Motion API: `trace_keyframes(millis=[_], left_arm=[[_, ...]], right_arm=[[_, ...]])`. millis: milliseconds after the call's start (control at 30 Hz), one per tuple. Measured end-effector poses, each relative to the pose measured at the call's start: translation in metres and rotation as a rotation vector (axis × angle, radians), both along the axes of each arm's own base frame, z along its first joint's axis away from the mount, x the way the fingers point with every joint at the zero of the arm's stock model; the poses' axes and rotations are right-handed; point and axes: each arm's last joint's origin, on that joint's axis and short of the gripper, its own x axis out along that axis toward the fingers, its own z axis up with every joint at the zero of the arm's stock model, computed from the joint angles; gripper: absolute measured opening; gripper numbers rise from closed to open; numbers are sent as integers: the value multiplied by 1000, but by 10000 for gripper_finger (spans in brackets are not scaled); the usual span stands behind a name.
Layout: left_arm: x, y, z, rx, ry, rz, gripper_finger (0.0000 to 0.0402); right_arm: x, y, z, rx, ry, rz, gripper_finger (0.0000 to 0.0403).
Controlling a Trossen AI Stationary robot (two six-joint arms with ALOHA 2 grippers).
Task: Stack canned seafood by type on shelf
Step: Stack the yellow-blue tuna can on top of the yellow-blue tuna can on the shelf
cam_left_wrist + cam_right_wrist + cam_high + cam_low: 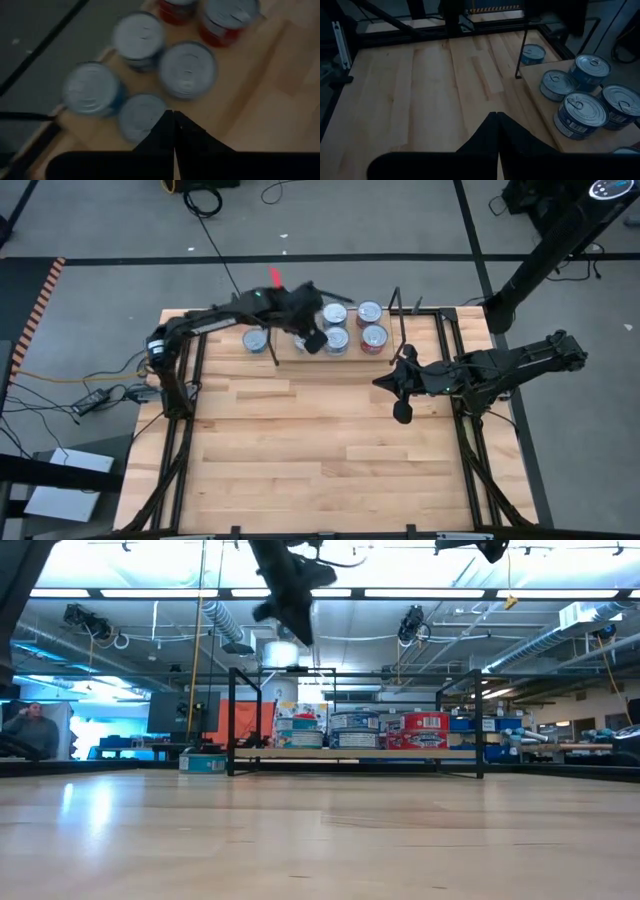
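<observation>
Your left hand (pixel 314 340), fingers pressed together and empty, hangs above the shelf (pixel 395 360) beside the canned seafood (pixel 336 340) grouped there, red tins (pixel 374 337) at one end. One blue tin (pixel 256 340) sits on the table (pixel 320 450) just outside the shelf's black upright (pixel 274 348). Your right hand (pixel 402 412), closed and empty, waits off the shelf's front corner.

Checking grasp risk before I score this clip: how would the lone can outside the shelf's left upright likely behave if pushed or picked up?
The lone can looks rigid, being a lidded tin. It sits flat on its base and is low and wide, so a push would likely slide it rather than tip it. Its shiny lid and smooth round side may be slippery for a tool.
</observation>
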Motion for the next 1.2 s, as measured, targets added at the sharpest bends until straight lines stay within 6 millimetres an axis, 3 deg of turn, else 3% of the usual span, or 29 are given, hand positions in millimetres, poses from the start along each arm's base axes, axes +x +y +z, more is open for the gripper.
trace_keyframes(millis=[233,400,533,733,1000,1200], left_arm=[[-53,18,39,78,-36,160,2],[-94,36,37,77,-88,250,2],[-121,43,14,31,-153,264,2],[-153,45,-43,-50,-111,298,2],[-179,56,-117,-212,-224,308,2],[-195,60,-153,-257,-239,339,2]], right_arm=[[0,1,0,24,0,11,9],[2,1,1,52,-30,-20,9],[4,0,3,64,-61,-63,9],[7,-5,4,123,-93,-129,9],[9,-7,7,196,-163,-202,9],[10,-7,11,240,-221,-235,9]])
